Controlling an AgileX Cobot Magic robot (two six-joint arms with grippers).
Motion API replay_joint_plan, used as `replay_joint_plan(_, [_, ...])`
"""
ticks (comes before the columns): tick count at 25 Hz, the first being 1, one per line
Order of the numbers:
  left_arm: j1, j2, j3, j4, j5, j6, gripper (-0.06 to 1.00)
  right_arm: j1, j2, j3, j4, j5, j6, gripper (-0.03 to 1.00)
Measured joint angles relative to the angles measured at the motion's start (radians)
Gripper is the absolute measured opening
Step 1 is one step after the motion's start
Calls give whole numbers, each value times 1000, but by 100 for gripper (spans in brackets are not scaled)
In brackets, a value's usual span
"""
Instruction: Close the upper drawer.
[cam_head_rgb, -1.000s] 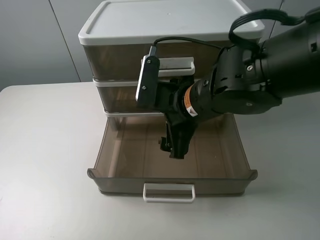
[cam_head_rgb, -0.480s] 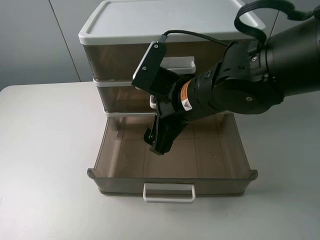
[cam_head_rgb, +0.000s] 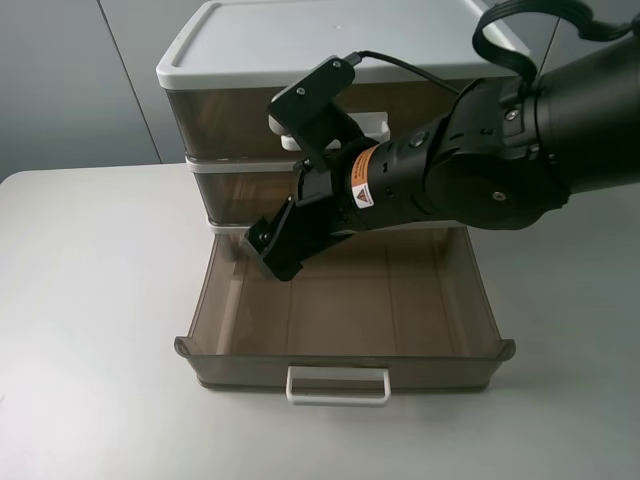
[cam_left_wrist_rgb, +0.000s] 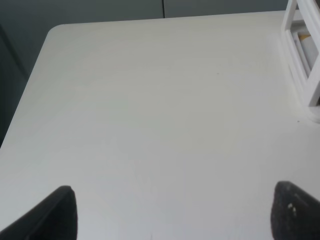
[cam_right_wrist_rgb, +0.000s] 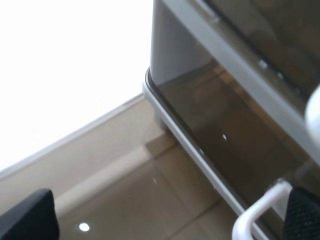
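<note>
The upper drawer (cam_head_rgb: 238, 195), the smoky-brown middle tier, has its front about level with the tier above; my right arm hides most of its white handle. A piece of a white loop handle (cam_right_wrist_rgb: 256, 214) shows in the right wrist view, and I cannot tell which tier it belongs to. My right gripper (cam_head_rgb: 276, 254) is open and empty. It hovers over the back left corner of the pulled-out lowest drawer (cam_head_rgb: 232, 300), just below the middle tier's front. In the right wrist view the right gripper (cam_right_wrist_rgb: 167, 220) has its fingertips wide apart. My left gripper (cam_left_wrist_rgb: 177, 215) is open over bare table.
The lowest drawer is pulled far out toward the table's front, its white handle (cam_head_rgb: 338, 385) at the front. The tall top drawer sits under the white lid (cam_head_rgb: 330, 40). The bulky right arm (cam_head_rgb: 480, 170) crosses the unit's front. A white frame (cam_left_wrist_rgb: 300, 60) edges the left wrist view.
My right gripper has swung left and slightly up, from above the middle of the lowest drawer to its back left corner. The drawers have not moved.
</note>
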Motion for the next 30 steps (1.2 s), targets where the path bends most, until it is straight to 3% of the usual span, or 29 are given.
replay_joint_plan(10, [0,0,0,0,0,0,74,11,-2,2,22,-25,100,68])
replay_joint_plan(21, [0,0,0,0,0,0,74,74,-36,-5,38,-104,97,68])
replay_joint_plan(30, [0,0,0,0,0,0,74,121,-62,-5,38,-101,85,68])
